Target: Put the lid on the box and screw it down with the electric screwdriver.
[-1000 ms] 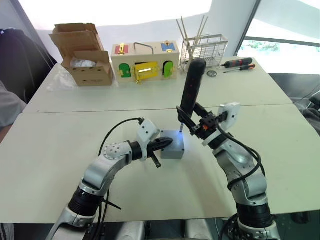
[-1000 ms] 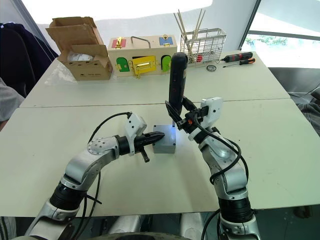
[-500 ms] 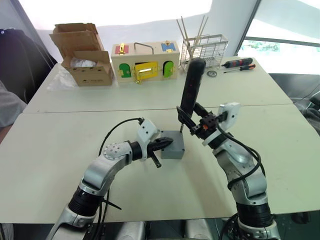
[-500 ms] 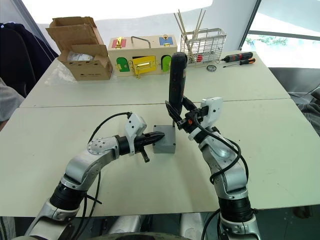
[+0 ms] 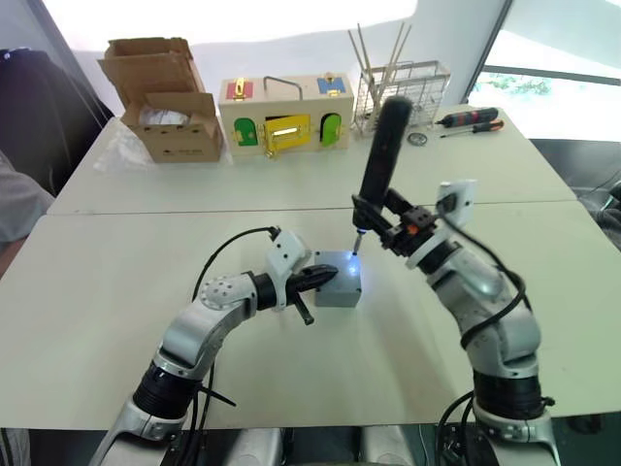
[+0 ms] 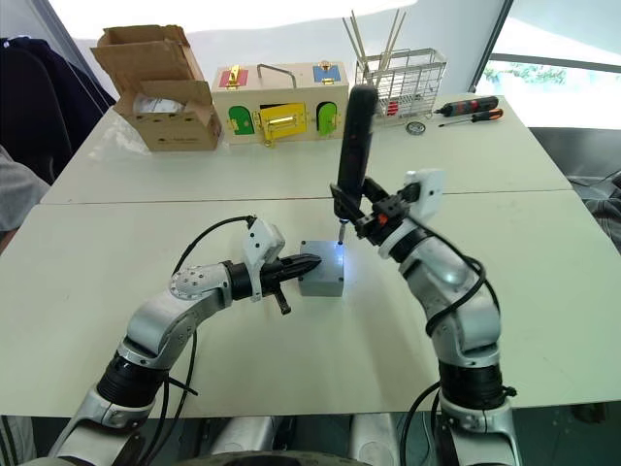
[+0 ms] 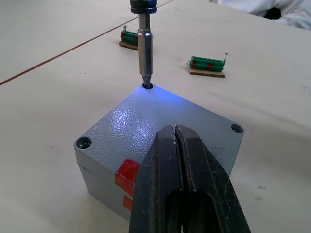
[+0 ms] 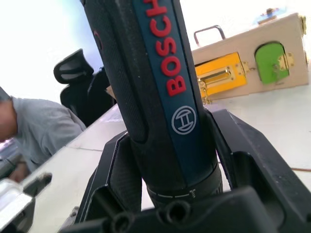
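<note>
The grey box (image 5: pixel 337 292) stands mid-table with the lid (image 7: pixel 160 121) lying flat on top of it; red marks show on one side. My left gripper (image 5: pixel 327 275) is shut, its fingertips (image 7: pixel 167 145) resting on the lid's top from the left. My right gripper (image 5: pixel 385 216) is shut on the black electric screwdriver (image 5: pixel 378 155), held nearly upright. Its metal bit (image 7: pixel 145 53) sits in the lid's far corner hole, where a blue-white light glows. The other corner holes (image 7: pixel 84 142) show no tool in them.
Along the table's far side stand a brown cardboard box (image 5: pixel 165 102), a wooden box with coloured doors (image 5: pixel 284 115), a wire rack (image 5: pixel 403 89) and two hand screwdrivers (image 5: pixel 471 119). Small green parts (image 7: pixel 208 65) lie past the box. A person (image 8: pixel 39 126) sits at the left.
The screwdriver's tip light, off half a second ago, is lit again. My right forearm has swung outward to the right while the bit stays at the lid's corner. The left gripper holds still.
</note>
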`<action>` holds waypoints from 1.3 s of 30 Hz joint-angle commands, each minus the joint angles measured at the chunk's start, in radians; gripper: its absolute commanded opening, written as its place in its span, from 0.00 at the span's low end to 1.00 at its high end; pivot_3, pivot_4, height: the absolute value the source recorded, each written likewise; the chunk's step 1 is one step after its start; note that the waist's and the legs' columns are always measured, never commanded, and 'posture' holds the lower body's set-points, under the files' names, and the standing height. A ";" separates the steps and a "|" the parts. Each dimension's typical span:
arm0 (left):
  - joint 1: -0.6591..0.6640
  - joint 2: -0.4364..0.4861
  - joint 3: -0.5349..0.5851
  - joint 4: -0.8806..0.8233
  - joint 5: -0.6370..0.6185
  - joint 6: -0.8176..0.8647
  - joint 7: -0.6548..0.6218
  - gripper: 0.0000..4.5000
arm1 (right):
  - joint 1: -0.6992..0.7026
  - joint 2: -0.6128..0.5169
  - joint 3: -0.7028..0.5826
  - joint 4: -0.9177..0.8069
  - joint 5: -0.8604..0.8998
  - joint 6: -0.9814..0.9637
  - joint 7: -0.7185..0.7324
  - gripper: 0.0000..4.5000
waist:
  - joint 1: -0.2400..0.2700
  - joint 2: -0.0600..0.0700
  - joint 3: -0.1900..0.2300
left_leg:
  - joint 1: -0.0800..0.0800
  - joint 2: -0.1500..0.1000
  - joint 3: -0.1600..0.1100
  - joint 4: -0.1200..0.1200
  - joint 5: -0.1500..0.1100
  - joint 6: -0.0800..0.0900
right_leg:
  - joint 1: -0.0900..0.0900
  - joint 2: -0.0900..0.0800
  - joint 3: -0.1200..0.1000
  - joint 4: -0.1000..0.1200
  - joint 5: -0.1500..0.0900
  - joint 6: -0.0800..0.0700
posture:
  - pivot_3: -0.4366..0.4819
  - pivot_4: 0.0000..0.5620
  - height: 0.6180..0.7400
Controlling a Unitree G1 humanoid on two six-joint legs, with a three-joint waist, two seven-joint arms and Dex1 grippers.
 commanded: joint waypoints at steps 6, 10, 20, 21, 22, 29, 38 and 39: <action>0.007 0.013 0.015 -0.002 0.007 -0.006 -0.001 0.00 | -0.158 -0.161 -0.215 -0.046 0.307 0.172 -0.031 0.43 | 0.009 0.003 0.006 | -0.009 0.000 0.000 0.000 0.000 -0.001 | -0.009 0.000 0.000 0.000 0.000 0.000 | 0.48 0.27 1.00; -0.022 -0.007 0.080 -0.016 -0.035 0.003 0.023 0.00 | -0.200 -0.229 -0.260 0.008 0.357 0.291 -0.132 0.43 | 0.010 0.002 0.010 | -0.011 0.000 0.000 0.002 0.001 -0.001 | -0.010 0.000 0.000 0.000 0.001 -0.001 | 0.48 0.27 1.00; -0.077 0.013 0.024 -0.210 -0.184 0.167 -0.051 0.00 | -0.089 -0.809 -0.289 0.333 0.261 0.607 0.020 0.43 | 0.036 0.003 0.019 | -0.029 -0.002 0.001 0.008 0.003 -0.004 | -0.023 -0.002 0.000 -0.001 0.002 -0.002 | 0.48 0.27 1.00; -0.080 0.021 0.009 -0.212 -0.177 0.170 -0.055 0.00 | -0.086 -0.833 -0.284 0.369 0.258 0.634 0.033 0.43 | 0.032 0.003 0.019 | -0.029 -0.002 0.002 0.007 0.003 -0.004 | -0.024 -0.001 0.000 -0.001 0.001 -0.002 | 0.48 0.27 1.00; -0.084 0.027 -0.008 -0.214 -0.169 0.171 -0.056 0.00 | -0.079 -0.858 -0.273 0.399 0.249 0.648 0.055 0.43 | 0.026 0.004 0.019 | -0.029 -0.001 0.003 0.006 0.003 -0.004 | -0.024 -0.001 0.000 -0.001 0.002 -0.002 | 0.48 0.27 1.00; -0.097 0.008 -0.073 -0.192 -0.123 0.120 -0.054 0.00 | -0.063 -0.881 -0.223 0.554 0.177 0.724 0.126 0.43 | 0.009 0.005 0.021 | -0.027 0.001 0.006 0.008 0.002 -0.001 | -0.024 0.000 0.000 0.001 0.003 -0.004 | 0.48 0.27 1.00; -0.063 -0.014 -0.120 -0.208 -0.086 0.095 -0.026 0.00 | -0.085 -0.888 -0.043 0.694 0.054 0.683 0.269 0.43 | 0.010 0.009 0.021 | -0.029 -0.001 0.005 0.017 0.005 -0.002 | -0.021 -0.001 0.001 0.001 0.008 -0.001 | 0.48 0.27 1.00; -0.059 -0.003 -0.127 -0.210 -0.077 0.098 -0.028 0.00 | -0.087 -0.889 -0.024 0.699 0.044 0.673 0.293 0.43 | 0.010 0.009 0.021 | -0.029 -0.001 0.005 0.017 0.005 -0.002 | -0.021 -0.001 0.001 0.001 0.008 -0.001 | 0.48 0.27 1.00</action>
